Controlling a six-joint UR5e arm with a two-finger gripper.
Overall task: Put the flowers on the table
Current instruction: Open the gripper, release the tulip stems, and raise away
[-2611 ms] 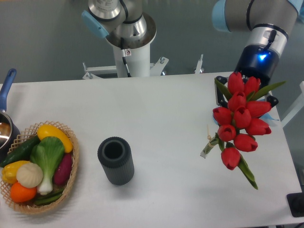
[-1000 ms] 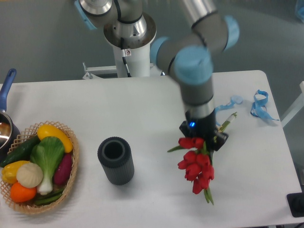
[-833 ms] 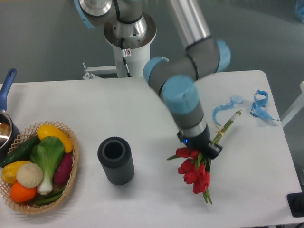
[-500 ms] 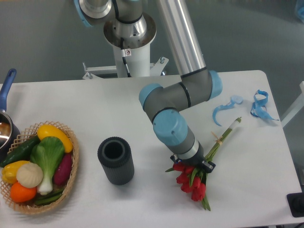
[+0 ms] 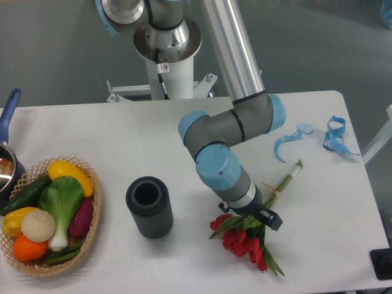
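Observation:
The flowers [image 5: 246, 243], red tulips with green leaves, lie low over the white table [image 5: 184, 138] at the front right. Their long stems [image 5: 286, 178] run up and to the right. My gripper [image 5: 261, 216] points down over the bunch where the stems meet the heads. It is letting go of the flowers, and the wrist hides most of its fingers. I cannot tell whether the tulip heads touch the tabletop.
A black ribbed cylinder [image 5: 149, 206] stands left of the flowers. A wicker basket [image 5: 93, 228] of vegetables sits at the front left, with a pot [image 5: 7, 160] behind it. Light blue ribbon scraps [image 5: 335, 136] lie at the back right. A black object [image 5: 382, 263] is at the front right corner.
My gripper has carried the flowers from high at the right down to the front middle of the table. In the last half second the bunch has swung and spread a little.

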